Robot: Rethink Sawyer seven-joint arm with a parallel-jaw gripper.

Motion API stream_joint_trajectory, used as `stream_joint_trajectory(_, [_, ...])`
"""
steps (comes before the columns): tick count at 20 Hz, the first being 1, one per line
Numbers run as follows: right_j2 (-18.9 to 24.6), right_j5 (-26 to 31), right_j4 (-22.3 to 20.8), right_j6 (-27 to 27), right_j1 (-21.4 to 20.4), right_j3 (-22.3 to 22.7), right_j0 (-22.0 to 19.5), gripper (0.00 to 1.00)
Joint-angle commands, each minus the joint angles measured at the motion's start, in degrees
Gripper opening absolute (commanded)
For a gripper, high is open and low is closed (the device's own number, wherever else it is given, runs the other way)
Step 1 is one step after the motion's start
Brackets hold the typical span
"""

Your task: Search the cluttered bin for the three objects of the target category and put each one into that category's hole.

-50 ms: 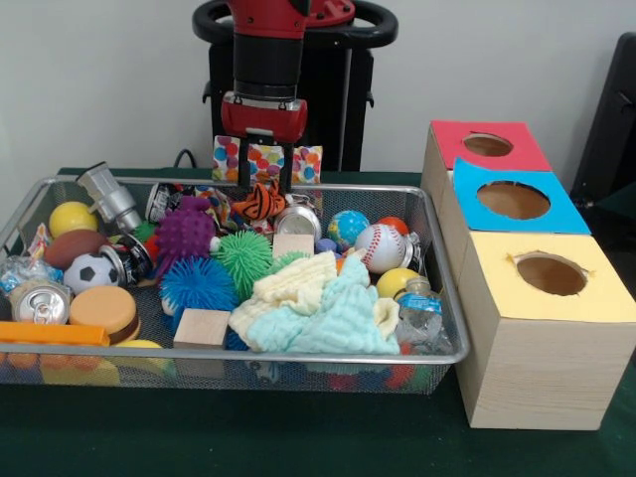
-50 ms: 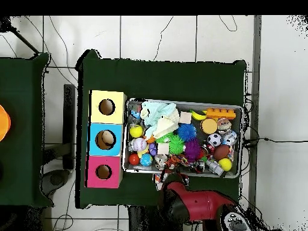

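Black two-finger claw [image 1: 262,184] open around orange-black striped plush tiger [image 1: 260,203], at far rim of silver wire-mesh bin [image 1: 437,298]. No readable labels. Toy directly below claw, above clutter. Red-, blue-, yellow-topped wooden hole boxes [image 1: 517,199] beside bin.

Wire-mesh bin [image 1: 437,260] heaped with balls, spiky toys, cans, cloths, wooden blocks. Orange striped tiger toy [image 1: 260,202] at far rim, between fingers [image 1: 243,171]. Beside bin: red [image 1: 489,145], blue [image 1: 515,200], yellow [image 1: 550,273] holes in wooden boxes.
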Motion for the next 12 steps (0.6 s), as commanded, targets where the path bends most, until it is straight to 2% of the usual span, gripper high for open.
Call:
stream_joint_trajectory(1, [1.5,-2.5,3.4,6.7,1.3,-7.1,0.1,1.00])
stream_joint_trajectory(12, [1.3,-3.7,3.3,6.8,1.5,-6.8,0.0,1.00])
